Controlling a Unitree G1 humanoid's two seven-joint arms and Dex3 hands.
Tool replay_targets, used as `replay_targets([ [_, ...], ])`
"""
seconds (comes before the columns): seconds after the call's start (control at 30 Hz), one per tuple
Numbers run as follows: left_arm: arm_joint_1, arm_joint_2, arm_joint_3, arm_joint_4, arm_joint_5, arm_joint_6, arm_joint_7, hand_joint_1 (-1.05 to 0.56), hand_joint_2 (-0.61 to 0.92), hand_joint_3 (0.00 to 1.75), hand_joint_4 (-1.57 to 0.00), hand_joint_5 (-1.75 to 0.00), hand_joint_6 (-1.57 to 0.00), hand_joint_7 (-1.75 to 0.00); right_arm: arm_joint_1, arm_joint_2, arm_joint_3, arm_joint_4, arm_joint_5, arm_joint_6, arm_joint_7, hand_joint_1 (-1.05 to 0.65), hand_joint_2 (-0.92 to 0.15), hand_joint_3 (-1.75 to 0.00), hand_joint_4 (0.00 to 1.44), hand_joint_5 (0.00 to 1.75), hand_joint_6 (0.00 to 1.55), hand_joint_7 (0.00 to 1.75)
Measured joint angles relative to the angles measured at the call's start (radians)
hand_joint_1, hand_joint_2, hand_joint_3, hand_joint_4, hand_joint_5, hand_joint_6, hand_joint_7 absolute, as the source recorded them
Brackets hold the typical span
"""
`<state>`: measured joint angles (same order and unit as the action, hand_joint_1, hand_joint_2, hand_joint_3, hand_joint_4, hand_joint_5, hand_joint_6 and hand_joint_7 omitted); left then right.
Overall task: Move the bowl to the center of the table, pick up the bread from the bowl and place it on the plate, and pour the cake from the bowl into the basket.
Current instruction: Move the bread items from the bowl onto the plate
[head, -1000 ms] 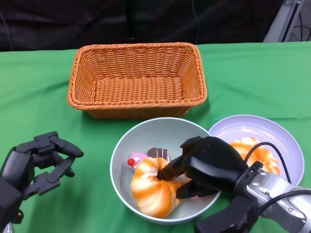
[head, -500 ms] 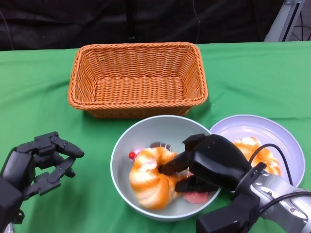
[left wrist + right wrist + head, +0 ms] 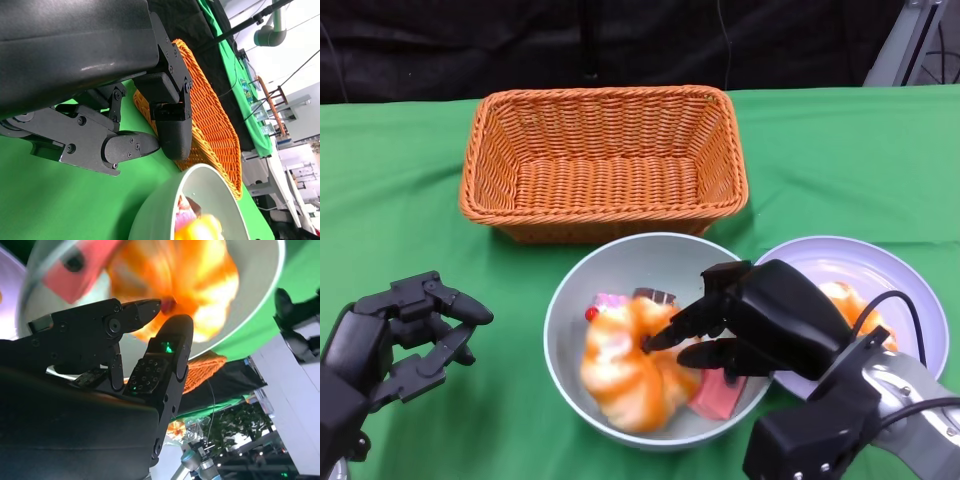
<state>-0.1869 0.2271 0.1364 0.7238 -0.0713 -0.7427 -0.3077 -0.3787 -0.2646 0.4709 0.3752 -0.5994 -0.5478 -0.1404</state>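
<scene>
Two hands: right hand works in the bowl; left hand waits beside it on the green cloth.
Bread: orange twist lies in the bowl, blurred in both head and right wrist views, so probably in motion.
Second bread: another piece already sits on the plate, partly hidden by the right hand.
Cake: pink slice rests in the bowl under the right hand; a small dark-topped piece sits near the far wall.
Right fingers: fingertips pinch close together at the bread's middle, not clamped on it as far as the blur allows.
Right arm: comes in from the near right, hand angled down and left across the rim.
Left fingers: curled loosely, apart, holding nothing.
Doing it well: firm up the pinch before lifting, raise straight over the rim, leave the cake undisturbed, then carry right to the plate.
Basket: wicker, behind the bowl, nothing visible inside.
</scene>
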Motion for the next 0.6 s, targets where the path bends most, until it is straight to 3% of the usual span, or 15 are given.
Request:
replay_targets([
  [0.27, -0.003, 0.001, 0.001, 0.007, 0.001, -0.001, 0.000, -0.14, 0.90, 0.48, -0.77, -1.41, -0.79, -1.08, 0.083, -0.025, -0.082, -0.188, 0.072, 0.011, 0.098, -0.04, -0.92, -0.02, 0.77, 1.35, 1.21, 0.09],
  [0.43, -0.006, 0.002, 0.001, 0.019, 0.002, -0.003, 0.000, -0.14, 0.90, 0.48, -0.78, -1.41, -0.80, -1.08, 0.130, -0.036, -0.147, -0.288, 0.106, 0.061, 0.143, -0.02, -0.92, -0.02, 0.76, 1.35, 1.20, 0.10],
  [0.6, -0.014, 0.003, 0.001, 0.032, 0.003, -0.003, 0.000, -0.14, 0.89, 0.47, -0.79, -1.41, -0.81, -1.07, 0.153, -0.040, -0.157, -0.313, 0.099, 0.086, 0.176, -0.04, -0.87, 0.00, 0.77, 1.17, 1.15, 0.08],
])
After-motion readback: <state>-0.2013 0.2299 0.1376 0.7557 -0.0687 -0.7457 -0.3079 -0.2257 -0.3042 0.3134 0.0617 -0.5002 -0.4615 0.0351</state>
